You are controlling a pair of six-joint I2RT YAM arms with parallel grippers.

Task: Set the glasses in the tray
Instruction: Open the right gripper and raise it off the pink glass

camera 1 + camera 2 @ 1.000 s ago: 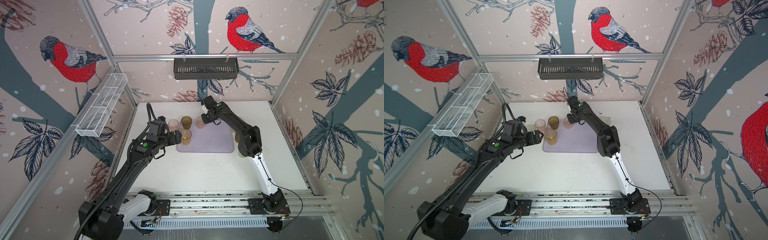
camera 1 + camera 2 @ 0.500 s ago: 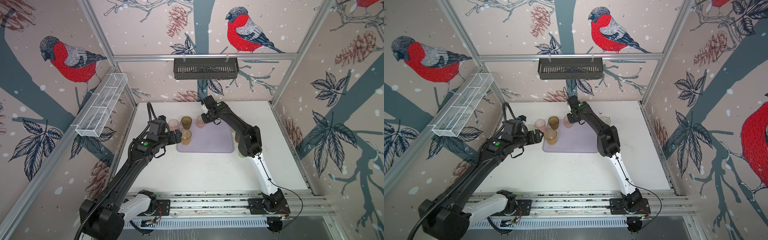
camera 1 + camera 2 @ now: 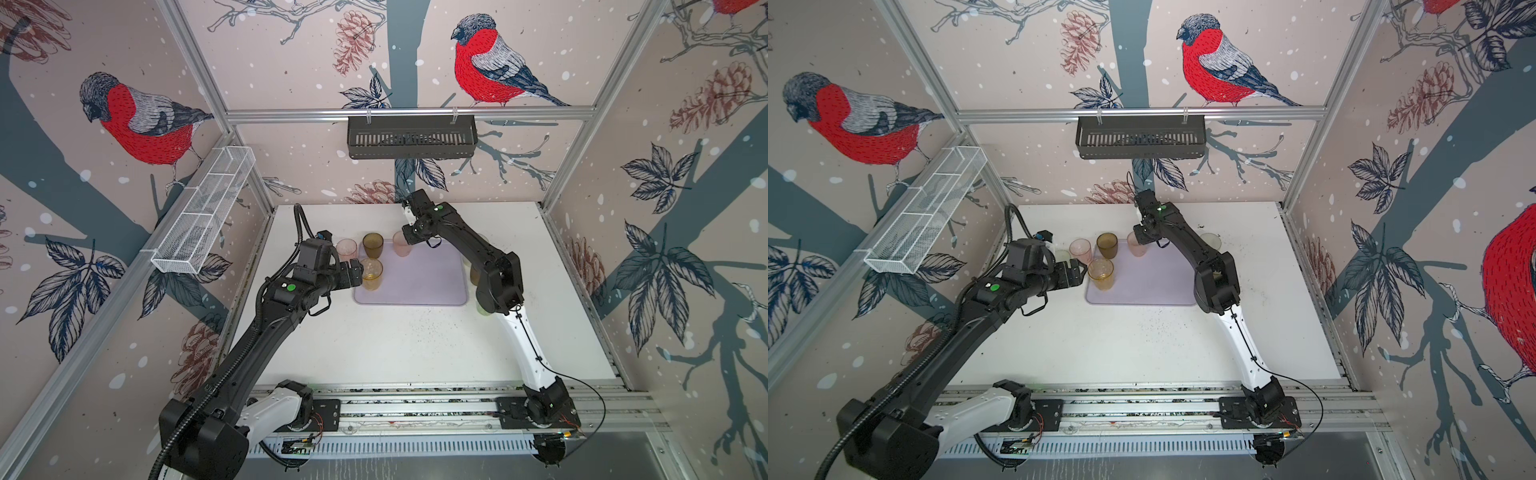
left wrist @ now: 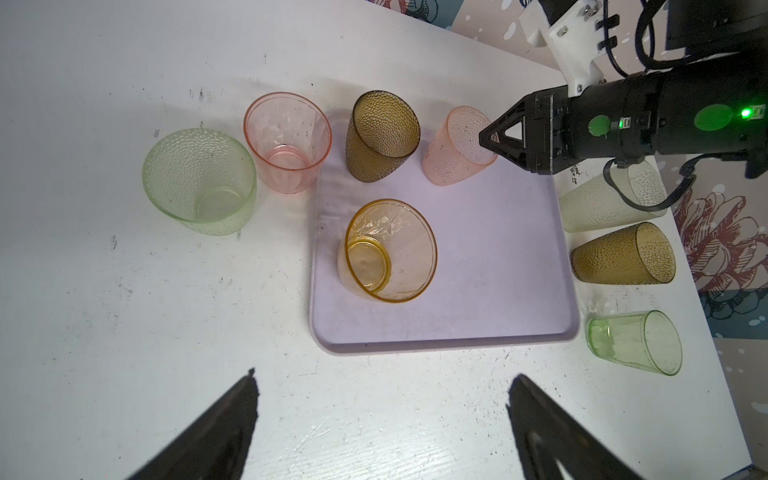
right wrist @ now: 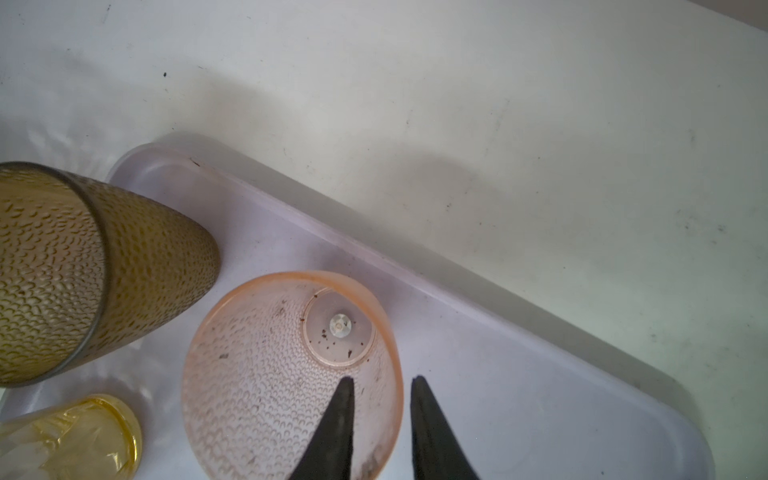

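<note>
— On the tray (image 4: 498,257), how many glasses?

— Three, all upright. A brown glass (image 4: 380,137) and a pink dimpled glass (image 4: 453,149) stand along the far edge, near each other but apart. A yellow glass (image 4: 388,251) stands nearer the left arm, close to the tray's left edge.

— And off it?

— Five on the table (image 4: 124,291). A smooth pink glass (image 4: 286,143) stands just beside the tray's far left corner, with a pale green glass (image 4: 199,180) next to it, further out. Along the tray's right side stand a frosted glass (image 4: 611,199), an amber dimpled glass (image 4: 623,253) and a bright green glass (image 4: 636,343). In both top views the right arm hides most of those three.

— What is the right gripper (image 5: 382,378) doing?

— It straddles the rim of the pink dimpled glass, with one finger inside the mouth and one outside. The jaws are narrow, set a little apart. The right wrist view shows a gap between each finger and the wall, so it is not pinching the glass, which sits flat on the tray.

— The left gripper (image 4: 384,374)?

— Jaws spread wide, holding nothing. It hangs over bare table just outside the tray's left edge, pointing at the yellow glass. In both top views it sits close beside that glass; the left wrist view shows clear space between them.
</note>
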